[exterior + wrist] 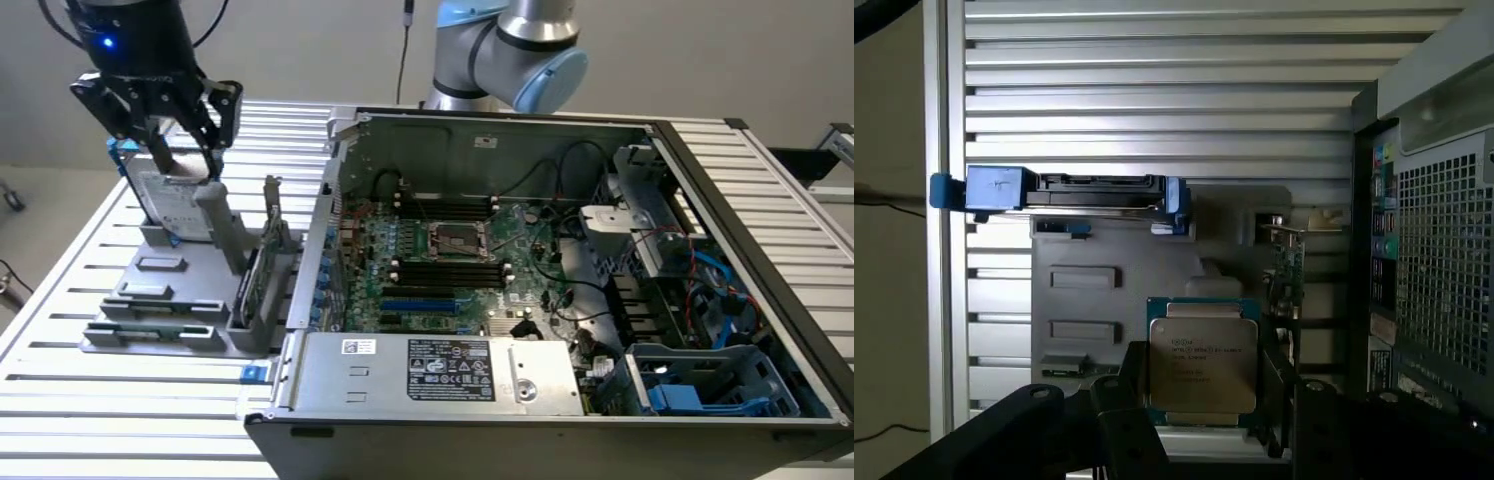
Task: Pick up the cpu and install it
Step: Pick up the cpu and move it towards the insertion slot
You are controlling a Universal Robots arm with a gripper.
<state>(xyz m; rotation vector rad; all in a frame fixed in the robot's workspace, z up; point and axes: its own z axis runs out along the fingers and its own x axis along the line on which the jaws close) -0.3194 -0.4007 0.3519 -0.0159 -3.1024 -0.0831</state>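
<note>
Gripper [166,140] is clamped on the cpu [1202,365] by two opposite edges, close by the hard drive [1099,190]. You should expect it light, rigid, slick-lidded and likely fragile underneath, so grip edges only.

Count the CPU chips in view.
1. The cpu is gripped in the claw, above the grey parts holder beside the computer case; others may be hidden inside the case.

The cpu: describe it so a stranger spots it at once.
Find the grey parts tray beside the open computer case; the gripper hangs above it. The cpu is the small flat square it holds, dull silver with a green edge, far smaller than the blue-framed hard drive on the tray.
</note>
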